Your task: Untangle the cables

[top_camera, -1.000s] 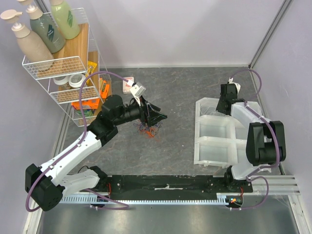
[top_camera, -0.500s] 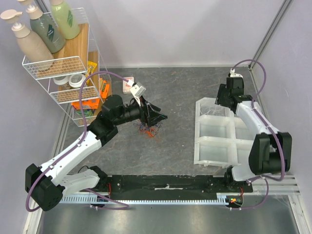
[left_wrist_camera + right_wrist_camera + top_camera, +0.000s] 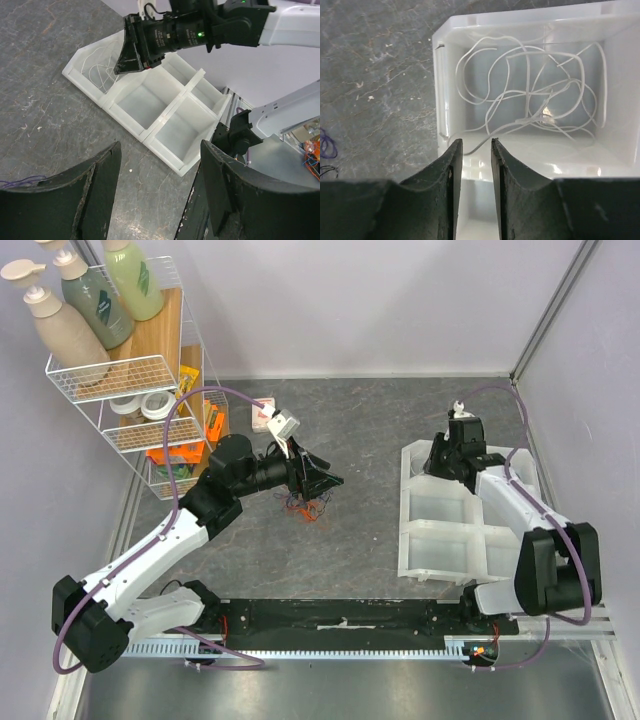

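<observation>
- The right hand [image 3: 474, 144] hangs over the tray's [image 3: 403, 540] far-left compartment, fingers narrowly parted and gripping nothing.
- White cables [image 3: 530, 95] lie loose inside that compartment, apparently sorted out.
- The left hand [image 3: 322, 480], wide open and empty, sits well left of the tray, high above the surface, likely positioned for the next pick.

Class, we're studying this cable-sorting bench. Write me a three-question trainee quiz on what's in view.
1. True or false: the thin white cables lie inside a compartment of the translucent white plastic divided tray.
2. The right end effector hangs over: A the tray; B the wire rack; C the pump bottles.
3. Complete: the left end effector, high above the surface, is ___.
Key: 1 true; 2 A; 3 open.
</observation>
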You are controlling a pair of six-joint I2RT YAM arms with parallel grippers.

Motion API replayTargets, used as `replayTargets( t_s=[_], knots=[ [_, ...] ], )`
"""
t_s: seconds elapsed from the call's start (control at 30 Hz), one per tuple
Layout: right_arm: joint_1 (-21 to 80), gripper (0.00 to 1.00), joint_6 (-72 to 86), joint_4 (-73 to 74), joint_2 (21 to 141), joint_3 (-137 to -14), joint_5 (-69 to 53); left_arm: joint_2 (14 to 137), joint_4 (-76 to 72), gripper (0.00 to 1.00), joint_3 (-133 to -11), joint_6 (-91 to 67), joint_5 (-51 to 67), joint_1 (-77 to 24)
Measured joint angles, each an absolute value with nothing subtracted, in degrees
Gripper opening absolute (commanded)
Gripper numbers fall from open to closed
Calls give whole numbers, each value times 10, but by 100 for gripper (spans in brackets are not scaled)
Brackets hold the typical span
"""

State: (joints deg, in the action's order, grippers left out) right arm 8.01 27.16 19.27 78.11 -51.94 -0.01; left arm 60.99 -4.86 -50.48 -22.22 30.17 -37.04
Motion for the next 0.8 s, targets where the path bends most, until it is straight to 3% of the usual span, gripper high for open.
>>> replayTargets(
  t_s=[0.43,0.77,0.8],
  knots=[
    [79,18,255,154,944,-567,92,621,-46,69,-505,-222,299,-370],
    [79,58,227,200,900,-582,94,627,-31,70,-505,-220,283,-370],
    [79,71,222,210,881,-585,94,628,-29,70,-505,-219,282,-370]
  ],
)
